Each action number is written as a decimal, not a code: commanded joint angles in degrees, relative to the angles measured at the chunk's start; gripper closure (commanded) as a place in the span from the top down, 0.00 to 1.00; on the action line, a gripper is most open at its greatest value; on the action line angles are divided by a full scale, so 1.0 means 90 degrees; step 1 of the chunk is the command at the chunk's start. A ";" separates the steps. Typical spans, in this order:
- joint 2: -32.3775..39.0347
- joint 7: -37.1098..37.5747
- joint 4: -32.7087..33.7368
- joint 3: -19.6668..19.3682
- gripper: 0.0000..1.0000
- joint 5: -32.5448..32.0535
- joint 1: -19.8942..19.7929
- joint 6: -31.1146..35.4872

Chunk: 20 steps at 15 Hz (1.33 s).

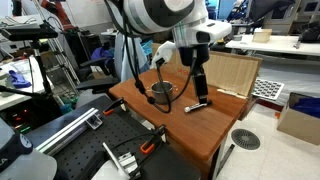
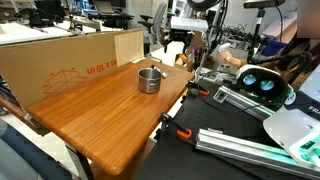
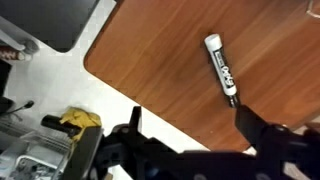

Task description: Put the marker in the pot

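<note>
The slim white marker with dark print along its barrel and a dark end (image 3: 221, 68) lies flat and slanted on the brown wooden table (image 3: 160, 55). In the wrist view it sits just ahead of the black two-fingered Robotiq gripper (image 3: 190, 128), not between the fingers. Its dark end points toward the finger at the picture's right (image 3: 247, 122) and stops just short of it, with no contact that I can see. The gripper's fingers are spread wide and hold nothing (bare wood shows between them).

In an exterior view the gripper (image 1: 200, 88) hangs above the tabletop, with the marker (image 1: 198, 104) a pale sliver on the wood directly beneath it. The small round silvery steel pot with a dark inside (image 1: 160, 93) stands upright on the same table, near the marker but clearly apart from it. In an exterior view the pot (image 2: 149, 79) sits toward the far part of the table, beside a long brown cardboard box (image 2: 70, 60) that runs along one edge. The marker is small but visible there. A crumpled yellow item (image 3: 82, 121) lies off the table edge in the wrist view.
</note>
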 commanded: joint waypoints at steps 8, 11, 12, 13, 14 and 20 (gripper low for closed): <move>0.1886 -0.2141 0.1548 -0.0274 1.00 0.2717 0.0733 0.0445; 0.2222 -0.2611 0.1925 -0.0190 1.00 0.3129 0.0716 0.0272; 0.2302 -0.2708 0.2036 -0.0198 1.00 0.3182 0.0738 0.0145; 0.2383 -0.2982 0.2108 0.0004 1.00 0.3386 0.0563 0.0065; 0.2465 -0.3039 0.2173 -0.0038 1.00 0.3407 0.0618 0.0049; 0.2814 -0.3418 0.2416 -0.0023 0.68 0.3510 0.0670 0.0029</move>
